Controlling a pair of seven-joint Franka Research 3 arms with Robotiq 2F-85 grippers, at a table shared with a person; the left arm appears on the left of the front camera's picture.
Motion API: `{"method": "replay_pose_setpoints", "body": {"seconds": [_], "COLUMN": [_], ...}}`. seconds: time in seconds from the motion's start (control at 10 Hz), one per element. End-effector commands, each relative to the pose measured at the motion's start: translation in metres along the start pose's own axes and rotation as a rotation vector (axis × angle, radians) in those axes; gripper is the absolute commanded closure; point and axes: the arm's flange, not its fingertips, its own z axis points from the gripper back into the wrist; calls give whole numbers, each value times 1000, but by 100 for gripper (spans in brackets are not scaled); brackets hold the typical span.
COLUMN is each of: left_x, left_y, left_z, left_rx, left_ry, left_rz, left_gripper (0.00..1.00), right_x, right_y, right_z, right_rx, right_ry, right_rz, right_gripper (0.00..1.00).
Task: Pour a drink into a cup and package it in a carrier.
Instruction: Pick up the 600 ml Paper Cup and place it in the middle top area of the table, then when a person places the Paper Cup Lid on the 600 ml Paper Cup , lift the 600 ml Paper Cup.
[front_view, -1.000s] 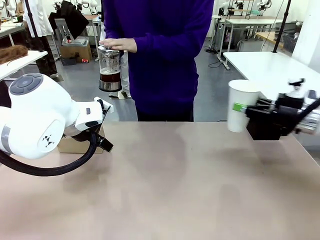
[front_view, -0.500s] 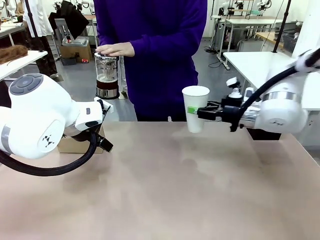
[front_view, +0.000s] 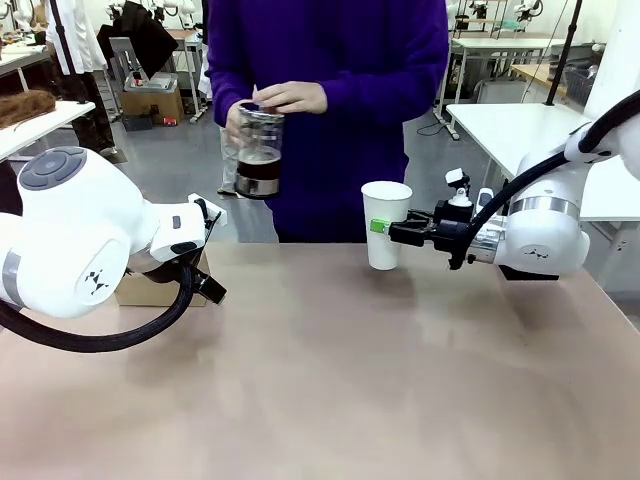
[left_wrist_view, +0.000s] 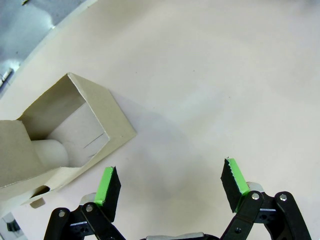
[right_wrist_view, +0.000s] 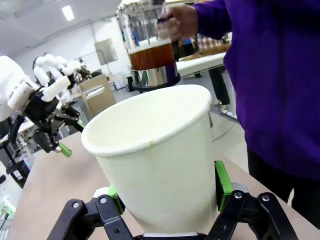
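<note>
My right gripper (front_view: 386, 229) is shut on the white paper cup (front_view: 385, 224), which stands upright at the table's far middle, at or just above the surface. In the right wrist view the green pads (right_wrist_view: 223, 183) clasp the cup (right_wrist_view: 155, 150) low on its wall, and its open mouth looks empty. A person in a purple top holds the glass pitcher (front_view: 258, 150) of dark brown drink (right_wrist_view: 151, 53) with both hands, up and left of the cup. My left gripper (left_wrist_view: 171, 182) hangs open over bare table beside the brown cardboard carrier (left_wrist_view: 65, 130), at the far left (front_view: 150, 291).
The person (front_view: 330, 90) stands close against the table's far edge (front_view: 300, 244). A black box (front_view: 520, 271) sits behind my right arm. My left arm's large white joint (front_view: 70, 240) blocks part of the left side. The near half of the table is bare.
My right arm has carried the cup from the far right leftward to the far middle and lowered it. The person has brought the pitcher rightward toward the cup. The left arm has not moved.
</note>
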Motion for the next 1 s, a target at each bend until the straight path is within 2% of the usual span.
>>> {"method": "replay_pose_setpoints", "body": {"seconds": [0.0,0.9], "left_x": [0,0], "left_y": [0,0], "left_z": [0,0], "left_rx": [-2,-2], "left_ry": [-1,-1], "left_rz": [1,1], "left_gripper": [0,0], "right_x": [0,0], "right_y": [4,4], "right_z": [-4,-4], "right_rx": [-25,-25], "right_ry": [27,27], "right_rz": [6,6], "right_gripper": [20,20]}}
